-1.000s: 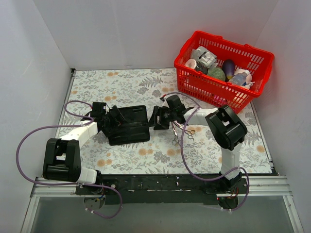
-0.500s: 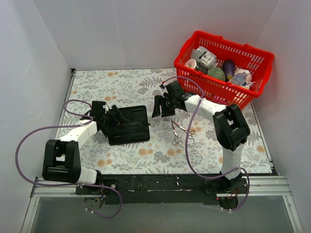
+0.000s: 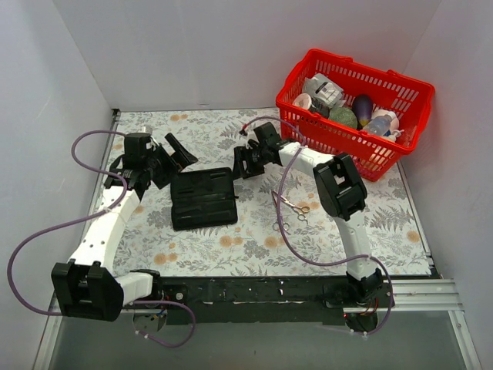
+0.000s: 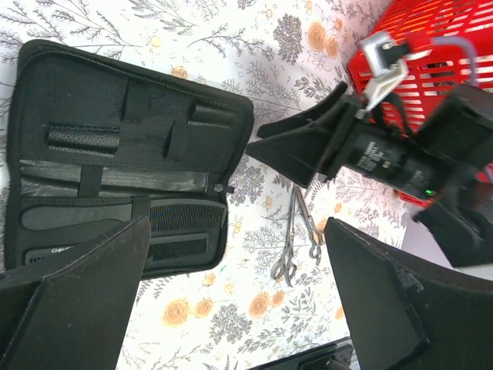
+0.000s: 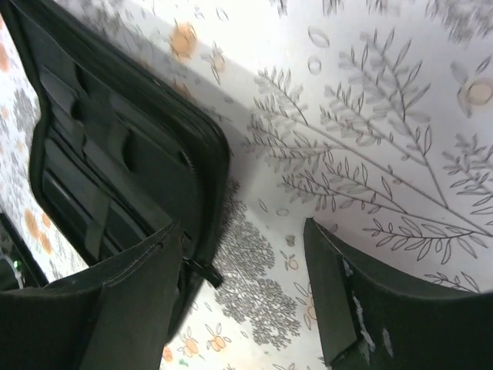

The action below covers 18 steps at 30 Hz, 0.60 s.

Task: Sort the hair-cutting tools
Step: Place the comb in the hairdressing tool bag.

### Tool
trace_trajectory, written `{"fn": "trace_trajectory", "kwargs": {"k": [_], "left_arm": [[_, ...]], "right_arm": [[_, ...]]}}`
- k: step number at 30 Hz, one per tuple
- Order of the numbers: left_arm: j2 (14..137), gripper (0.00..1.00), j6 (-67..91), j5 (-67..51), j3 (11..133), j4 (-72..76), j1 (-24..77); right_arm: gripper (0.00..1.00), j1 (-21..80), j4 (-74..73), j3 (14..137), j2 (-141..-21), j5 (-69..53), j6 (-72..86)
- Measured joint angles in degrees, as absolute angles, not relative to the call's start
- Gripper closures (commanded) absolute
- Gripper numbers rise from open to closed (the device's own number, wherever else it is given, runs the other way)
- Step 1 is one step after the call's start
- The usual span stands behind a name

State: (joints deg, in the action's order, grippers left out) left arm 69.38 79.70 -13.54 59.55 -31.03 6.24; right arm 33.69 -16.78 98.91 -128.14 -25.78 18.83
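Overhead, going from the biggest thing down:

- The flower-patterned surface (image 3: pixel 231 254) is filling the middle of the overhead frame, with white walls standing round it.
- A red basket (image 3: pixel 416 85) is sitting in the upper right of the frame, carrying bottles and egg-shaped items.
- A black folding case (image 3: pixel 202 199) is lying open just left of centre, its pockets and straps facing up.
- The left claw (image 3: pixel 179 163) is hanging at the upper left of the case. Its fingers (image 4: pixel 77 301) are spreading wide and gripping nothing, and its wrist view is looking down on the case between them.
- The right claw (image 3: pixel 246 162) is hovering at the upper right corner of the case. Its fingers (image 5: pixel 339 293) are standing moderately apart over the case's zipped edge and the printed cloth, holding nothing.
- The silver scissors (image 3: pixel 289 210) are lying loose on the surface right of centre, crossing one another, apart from the case and clear of both claws.
- The black comb (image 4: pixel 187 215) is sitting tucked in a pocket of the case, in the lower middle of the left wrist frame, its teeth showing.
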Motion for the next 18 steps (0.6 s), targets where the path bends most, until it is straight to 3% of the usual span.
{"fn": "trace_trajectory", "kwargs": {"k": [10,18], "left_arm": [[64.49,0.02,79.09,-10.92,60.36,-37.76,6.24],[63.86,0.02,79.09,-9.98,59.33,-39.24,6.24]], "right_arm": [[0.29,29.93,6.11,88.29,-131.31,-47.62,23.11],[0.30,29.02,24.47,87.09,-136.90,-60.62,32.93]]}}
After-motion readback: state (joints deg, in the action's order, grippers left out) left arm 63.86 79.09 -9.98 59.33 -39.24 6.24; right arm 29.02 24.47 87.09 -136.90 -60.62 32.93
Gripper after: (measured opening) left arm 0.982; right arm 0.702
